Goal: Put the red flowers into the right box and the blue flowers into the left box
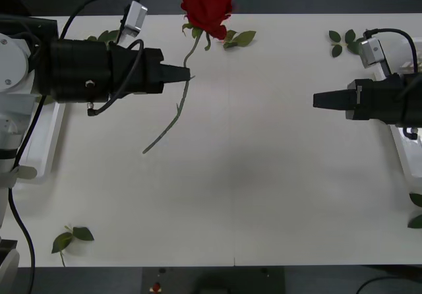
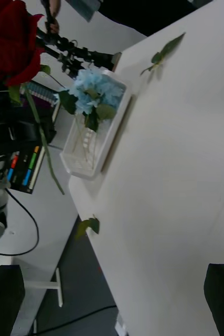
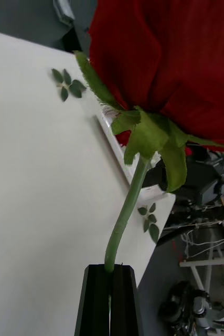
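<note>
Fingers of the left gripper (image 1: 186, 75) pinch the red rose (image 1: 206, 7) stem, arm reaching level over the table (image 1: 264, 188).

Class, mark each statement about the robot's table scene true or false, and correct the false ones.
1. The left gripper holds a red rose by its stem. True.
2. The right gripper holds a blue flower. False: it holds nothing, and its jaws stand apart in its wrist view.
3. Blue flowers lie in the left box. True.
4. The rose is already in the right box. False: it is held above the table, near the left arm.
</note>
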